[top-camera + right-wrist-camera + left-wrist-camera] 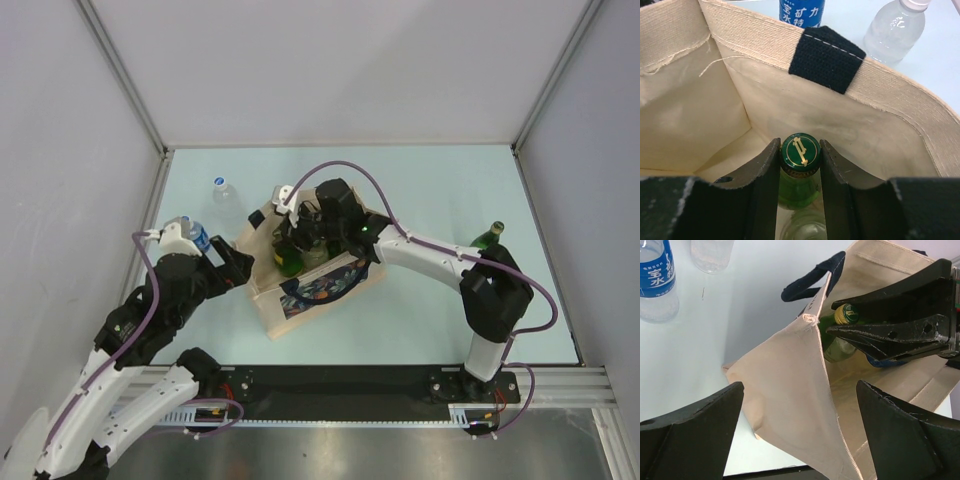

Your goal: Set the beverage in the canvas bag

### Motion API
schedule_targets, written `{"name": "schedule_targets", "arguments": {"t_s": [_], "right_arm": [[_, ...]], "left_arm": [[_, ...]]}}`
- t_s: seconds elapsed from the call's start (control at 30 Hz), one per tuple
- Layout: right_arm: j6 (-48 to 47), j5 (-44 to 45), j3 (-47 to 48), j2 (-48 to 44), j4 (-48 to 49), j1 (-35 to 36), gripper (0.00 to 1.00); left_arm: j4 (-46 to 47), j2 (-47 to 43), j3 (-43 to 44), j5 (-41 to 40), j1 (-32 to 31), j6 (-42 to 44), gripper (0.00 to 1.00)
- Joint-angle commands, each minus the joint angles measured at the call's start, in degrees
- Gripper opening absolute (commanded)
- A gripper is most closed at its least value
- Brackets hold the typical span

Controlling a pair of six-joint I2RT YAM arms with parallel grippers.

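The beverage, a green glass bottle with a green and gold cap (800, 151), stands upright inside the beige canvas bag (740, 95). My right gripper (800, 144) is shut on its neck just under the cap, reaching down into the bag's open top (300, 238). From the left wrist view the bottle (842, 335) shows between those dark fingers (890, 332), within the bag (790, 390). My left gripper (800, 387) is open beside the bag's left corner with only a fold of canvas between its fingers, not gripped. The printed side of the bag (320, 288) faces the arm bases.
A blue-labelled water bottle (196, 236) and a clear plastic bottle (224, 190) stand left of the bag, behind my left gripper (228, 262). Another green bottle (488, 236) stands at the right near the right arm. The navy handle (826, 57) lies over the near, printed side.
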Motion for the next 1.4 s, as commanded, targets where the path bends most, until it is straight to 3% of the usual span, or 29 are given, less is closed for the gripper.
{"name": "schedule_targets", "arguments": {"t_s": [0.0,0.5,0.83,1.17,1.37], "right_arm": [[-2.0,0.2,0.7,-3.5,12.0,-1.9,0.0],[-3.7,-3.6,-0.9,-2.7,4.6,-2.1,0.12],[-4.8,-3.5,-1.4,-2.7,2.3,-1.6,0.48],[-4.5,-4.0,2.8,-4.4,-1.9,-1.6,0.69],[-3.9,-10.5,8.9,-7.4,-10.0,-2.2,0.75]], "left_arm": [[2.6,0.5,0.1,0.7,0.3,0.6,1.0],[5.5,1.3,3.8,-0.4,0.2,5.9,1.0],[6.0,1.9,5.0,-0.6,0.3,6.9,1.0],[6.3,2.7,6.6,-2.3,0.2,9.3,1.0],[8.4,5.0,9.2,-2.6,0.3,12.7,1.0]]}}
